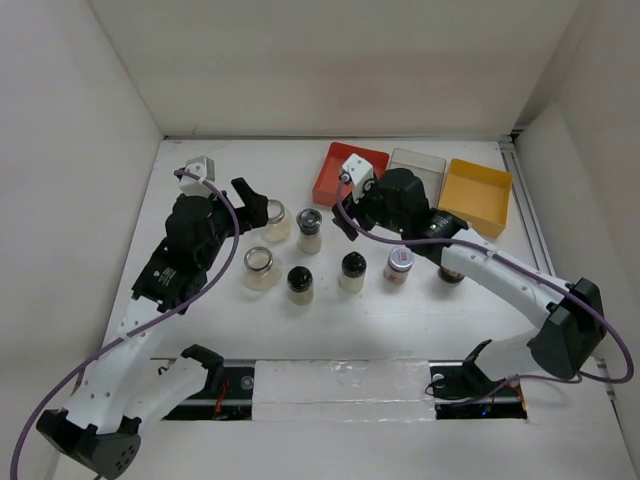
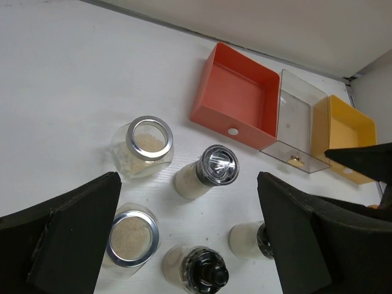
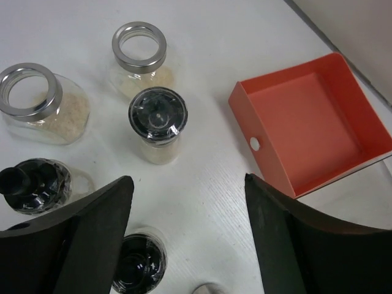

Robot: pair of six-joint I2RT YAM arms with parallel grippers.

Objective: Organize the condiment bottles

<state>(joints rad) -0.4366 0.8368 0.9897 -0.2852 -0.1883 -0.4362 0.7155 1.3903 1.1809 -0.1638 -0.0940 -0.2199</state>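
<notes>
The condiment bottles stand in two rows on the white table. The back row has a squat glass jar [image 1: 275, 222] and a grey-lidded shaker [image 1: 310, 228]. In front stand another squat jar [image 1: 261, 268], two black-capped shakers [image 1: 300, 284] [image 1: 352, 271], a silver-lidded labelled jar [image 1: 399, 266] and a brown bottle [image 1: 450, 274], half hidden under the right arm. My left gripper [image 1: 256, 204] hovers open beside the back squat jar [image 2: 144, 144], holding nothing. My right gripper [image 1: 345, 218] hangs open and holds nothing; it is right of the grey-lidded shaker [image 3: 158, 119], near the red tray.
A red tray [image 1: 348, 172], a clear tray [image 1: 418, 165] and a yellow tray [image 1: 476, 195] sit side by side at the back right. White walls close the table on the left, back and right.
</notes>
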